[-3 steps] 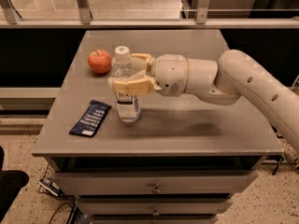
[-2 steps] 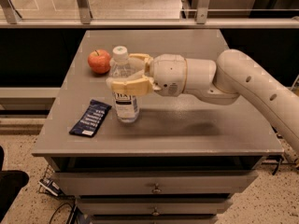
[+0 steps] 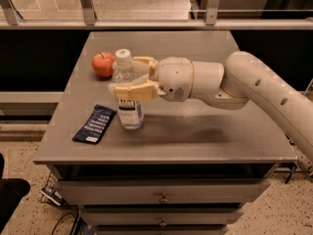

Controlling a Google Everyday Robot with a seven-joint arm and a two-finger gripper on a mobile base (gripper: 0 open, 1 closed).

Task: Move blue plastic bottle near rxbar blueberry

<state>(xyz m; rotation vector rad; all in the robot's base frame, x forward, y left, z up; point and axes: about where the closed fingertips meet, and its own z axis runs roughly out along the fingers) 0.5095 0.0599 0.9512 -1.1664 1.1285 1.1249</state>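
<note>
The blue plastic bottle [image 3: 129,110], clear with a white cap and a white label with dark print, stands upright on the grey table [image 3: 195,126]. My gripper [image 3: 133,76] reaches in from the right and is opening around the bottle's upper body, one tan finger [image 3: 131,90] in front of it and one behind. The rxbar blueberry [image 3: 95,124], a flat navy wrapper with white lettering, lies on the table just left of the bottle's base, a small gap apart.
A red apple [image 3: 103,64] sits at the back left of the table, behind the bottle. My white arm [image 3: 264,89] crosses the right half of the table. Drawers [image 3: 161,196] are below the tabletop. A railing runs behind.
The gripper and the bottle have shifted slightly to the left, closer to the bar. The bar and the apple have not moved.
</note>
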